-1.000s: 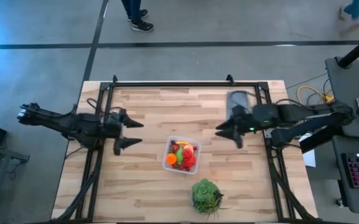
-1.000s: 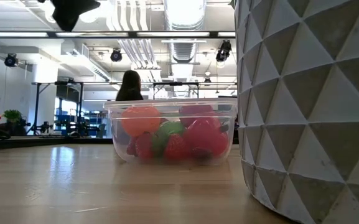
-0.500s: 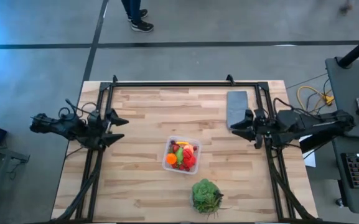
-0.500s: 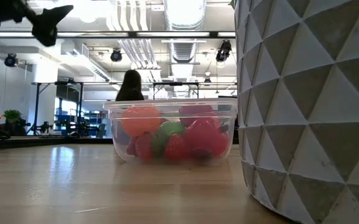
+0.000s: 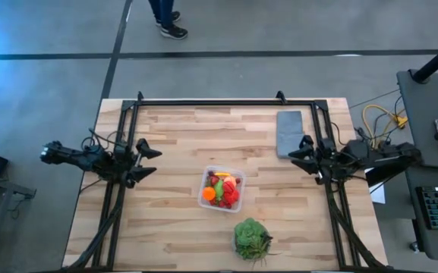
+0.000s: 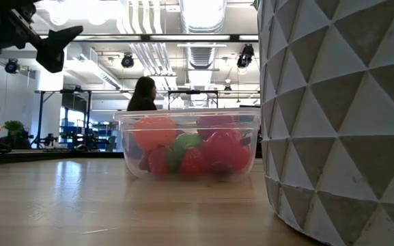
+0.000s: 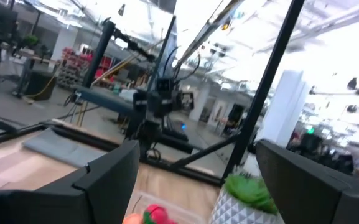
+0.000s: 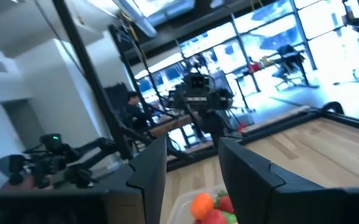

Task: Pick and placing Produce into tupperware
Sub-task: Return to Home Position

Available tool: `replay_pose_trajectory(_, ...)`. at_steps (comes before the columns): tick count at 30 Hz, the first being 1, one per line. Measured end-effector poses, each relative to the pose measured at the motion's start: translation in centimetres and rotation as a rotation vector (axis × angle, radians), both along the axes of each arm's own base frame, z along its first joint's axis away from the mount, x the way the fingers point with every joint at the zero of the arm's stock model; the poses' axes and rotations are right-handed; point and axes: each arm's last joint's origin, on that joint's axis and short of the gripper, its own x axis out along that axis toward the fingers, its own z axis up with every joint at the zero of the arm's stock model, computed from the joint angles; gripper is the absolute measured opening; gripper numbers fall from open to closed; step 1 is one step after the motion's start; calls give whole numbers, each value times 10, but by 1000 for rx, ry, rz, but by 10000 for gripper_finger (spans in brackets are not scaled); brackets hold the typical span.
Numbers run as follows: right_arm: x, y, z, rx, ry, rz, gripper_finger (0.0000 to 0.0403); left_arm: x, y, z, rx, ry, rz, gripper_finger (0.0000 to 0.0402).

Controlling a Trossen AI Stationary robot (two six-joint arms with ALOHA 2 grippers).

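Note:
The clear tupperware [image 5: 203, 199] stands mid-table on its base, filled with the produce [image 5: 222, 189]: red, orange and lime-green pieces. In the low view the produce [image 6: 190, 154] shows through the tupperware's wall [image 6: 190, 117]. My left gripper [image 5: 155, 161] hovers open over the table's left side, left of the tupperware, with nothing between its fingers [image 7: 107, 180]. My right gripper [image 5: 294, 158] hovers over the right side, pointing at the tupperware; its fingers [image 8: 148, 171] stand apart around nothing. The produce shows low in both wrist views [image 7: 148, 216] [image 8: 207, 205].
A flat grey slab [image 5: 289, 133] lies at the far right, beside my right gripper. A green plant in a white faceted pot [image 5: 250, 237] stands near the front edge and fills the low view's right [image 6: 340, 116]. Black frame rails [image 5: 226, 102] border the table.
Both arms have drawn back from the table's middle and sunk, my left gripper toward the left edge and my right gripper toward the right edge. Each gripper has tipped up to about level. The tupperware and produce have stayed put.

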Motion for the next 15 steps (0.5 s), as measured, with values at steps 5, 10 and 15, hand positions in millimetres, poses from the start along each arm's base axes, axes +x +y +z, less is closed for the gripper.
replay_pose_trajectory(5,-7,-1,-18,1,-51,22,141,2,0,-7,-30,21,-2,309)
replay_pose_trajectory(10,-5,0,-27,-24,-61,18,144,3,1,-12,-54,40,52,309)
replay_pose_trajectory(15,-5,-1,-30,-26,-57,11,139,4,2,-20,-101,83,85,309)
